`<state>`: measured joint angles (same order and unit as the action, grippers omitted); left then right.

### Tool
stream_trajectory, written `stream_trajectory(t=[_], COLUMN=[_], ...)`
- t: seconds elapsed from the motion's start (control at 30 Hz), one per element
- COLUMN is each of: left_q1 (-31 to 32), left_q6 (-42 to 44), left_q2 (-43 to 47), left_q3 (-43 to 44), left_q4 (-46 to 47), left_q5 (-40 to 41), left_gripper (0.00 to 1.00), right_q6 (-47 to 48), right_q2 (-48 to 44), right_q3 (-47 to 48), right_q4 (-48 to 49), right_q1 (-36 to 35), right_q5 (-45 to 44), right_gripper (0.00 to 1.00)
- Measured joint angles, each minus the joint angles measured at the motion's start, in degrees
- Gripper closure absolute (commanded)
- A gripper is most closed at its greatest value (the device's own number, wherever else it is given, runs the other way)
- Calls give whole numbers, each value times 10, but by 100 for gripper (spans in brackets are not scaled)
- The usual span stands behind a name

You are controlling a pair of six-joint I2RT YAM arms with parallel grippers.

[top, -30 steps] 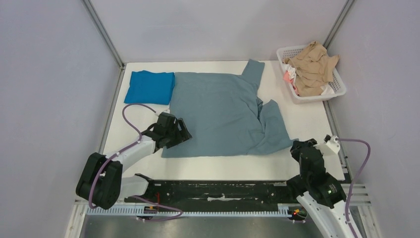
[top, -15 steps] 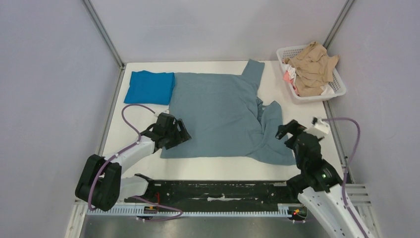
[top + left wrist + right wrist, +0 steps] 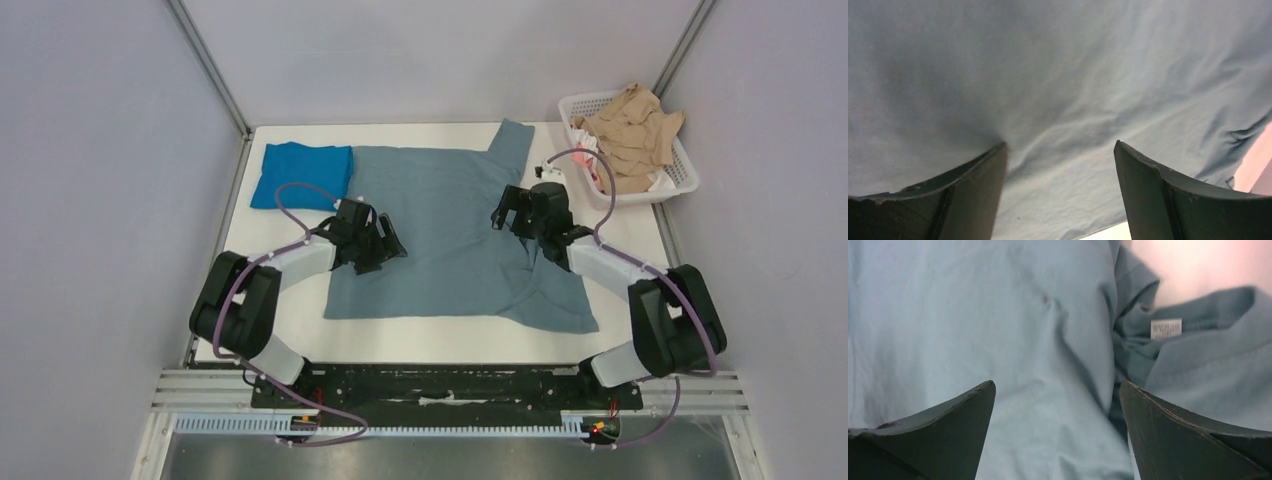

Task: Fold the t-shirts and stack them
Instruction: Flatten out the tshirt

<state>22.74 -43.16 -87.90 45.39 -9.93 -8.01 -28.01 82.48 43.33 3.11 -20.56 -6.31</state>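
Work stands half done: the cobalt blue t-shirt (image 3: 300, 175) sits folded at the far left of the table (image 3: 420, 335), while the slate grey-blue t-shirt (image 3: 440, 230) lies spread beside it, one side creased over, unstacked. The left gripper (image 3: 388, 243) and right gripper (image 3: 506, 212) hover over it, jaws wide, holding nothing.

White basket (image 3: 684, 168) of beige cloth (image 3: 630, 135)

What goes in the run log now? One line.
left gripper: open, over grey shirt | right gripper: open, over grey shirt | blue shirt: folded, far left
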Motion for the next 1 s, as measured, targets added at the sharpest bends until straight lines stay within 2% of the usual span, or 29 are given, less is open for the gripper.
stream_trajectory(t=[0.13, 0.3, 0.33, 0.53, 0.7, 0.87, 1.0], left_q1=[-2, -3, -3, -2, 1, 2, 2], left_q6=[0, 0, 0, -1, -1, -1, 0], left_q2=[-30, -34, -31, 29, 117, 163, 151], left_q3=[6, 2, -3, -66, -131, -156, -123], left_q4=[16, 29, 34, 49, 15, -14, -56], left_q5=[-12, -18, -17, -15, -13, -13, 0], left_gripper=[18, 19, 19, 18, 18, 18, 18], right_q6=[-9, -54, -69, -124, -137, -89, -35], right_q2=[44, 38, 22, -128, -272, -359, -334], right_q3=[0, -99, -131, -288, -376, -352, -263], right_q4=[60, 113, 148, 206, 187, 78, 42], right_q1=[39, 104, 122, 217, 242, 245, 239], right_q5=[32, 73, 85, 104, 112, 101, 106], right_gripper=[2, 2, 2, 2, 2, 2, 2])
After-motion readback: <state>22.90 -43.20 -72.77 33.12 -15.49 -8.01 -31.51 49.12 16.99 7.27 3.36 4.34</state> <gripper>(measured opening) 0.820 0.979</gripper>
